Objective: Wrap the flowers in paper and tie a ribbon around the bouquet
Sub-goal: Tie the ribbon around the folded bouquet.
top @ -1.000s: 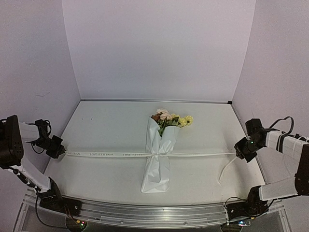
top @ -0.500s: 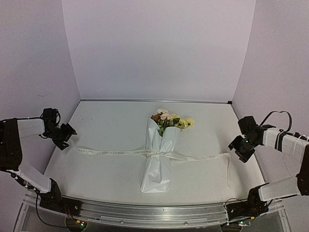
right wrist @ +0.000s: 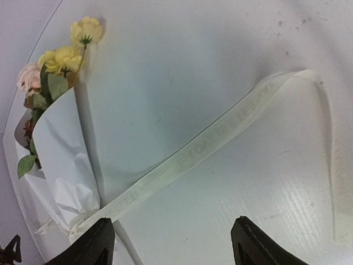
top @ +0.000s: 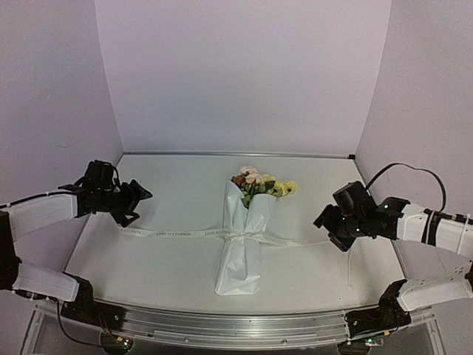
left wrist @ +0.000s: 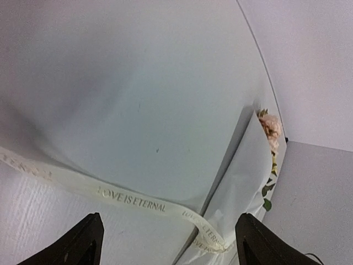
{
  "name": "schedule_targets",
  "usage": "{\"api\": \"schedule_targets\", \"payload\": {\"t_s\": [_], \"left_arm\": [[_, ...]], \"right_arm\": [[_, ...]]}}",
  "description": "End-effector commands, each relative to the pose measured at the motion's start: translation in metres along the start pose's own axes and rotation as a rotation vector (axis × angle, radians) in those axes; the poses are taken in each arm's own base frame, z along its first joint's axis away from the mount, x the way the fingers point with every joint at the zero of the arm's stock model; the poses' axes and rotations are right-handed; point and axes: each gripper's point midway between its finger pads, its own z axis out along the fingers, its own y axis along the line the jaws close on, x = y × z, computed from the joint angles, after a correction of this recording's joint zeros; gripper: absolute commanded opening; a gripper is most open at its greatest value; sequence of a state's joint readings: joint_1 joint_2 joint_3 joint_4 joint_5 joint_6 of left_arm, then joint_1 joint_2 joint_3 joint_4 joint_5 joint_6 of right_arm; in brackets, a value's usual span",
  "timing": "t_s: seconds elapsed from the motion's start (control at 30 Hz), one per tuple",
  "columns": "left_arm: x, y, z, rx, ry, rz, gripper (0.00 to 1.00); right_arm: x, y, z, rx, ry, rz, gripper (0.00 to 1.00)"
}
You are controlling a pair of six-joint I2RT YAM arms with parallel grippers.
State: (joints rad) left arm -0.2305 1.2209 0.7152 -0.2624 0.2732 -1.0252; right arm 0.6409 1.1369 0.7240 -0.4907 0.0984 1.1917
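The bouquet [top: 242, 244] lies in the middle of the table, a white paper [top: 240, 262] cone with the flowers [top: 260, 183] at its far end. The cream ribbon [top: 177, 234] is tied round its waist, both tails lying slack on the table. My left gripper [top: 137, 201] hovers open above the left tail, holding nothing. My right gripper [top: 329, 224] hovers open near the right tail, also holding nothing. The left wrist view shows the ribbon [left wrist: 132, 200], paper [left wrist: 242, 182] and open gripper [left wrist: 168, 221]. The right wrist view shows the ribbon [right wrist: 220, 138], flowers [right wrist: 66, 58] and open gripper [right wrist: 174, 221].
Lilac walls close the table on the left, back and right. A metal rail [top: 236, 325] runs along the near edge between the arm bases. The right ribbon tail bends toward the near edge [top: 349, 270].
Both grippers went from shut on the taut ribbon ends to open and let them go. Both arms swung inward toward the bouquet, and the ribbon fell slack on the table.
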Motion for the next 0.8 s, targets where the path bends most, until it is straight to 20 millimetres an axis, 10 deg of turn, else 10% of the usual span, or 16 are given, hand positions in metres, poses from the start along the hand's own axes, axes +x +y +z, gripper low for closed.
{"api": "schedule_targets", "payload": {"t_s": [0.0, 0.33, 0.6, 0.77], "left_arm": [[0.061, -0.021, 0.013, 0.153, 0.113, -0.194, 0.86], [0.123, -0.035, 0.030, 0.315, 0.217, -0.354, 0.87], [0.143, -0.052, 0.042, 0.369, 0.293, -0.415, 0.87], [0.162, -0.060, 0.055, 0.357, 0.350, -0.444, 0.85]], "right_arm": [[0.036, 0.042, 0.014, -0.148, -0.002, 0.130, 0.76], [0.095, 0.102, 0.057, -0.412, 0.077, 0.340, 0.74], [0.101, 0.089, 0.091, -0.430, 0.049, 0.458, 0.72], [0.094, 0.075, 0.097, -0.433, 0.005, 0.477, 0.53]]}}
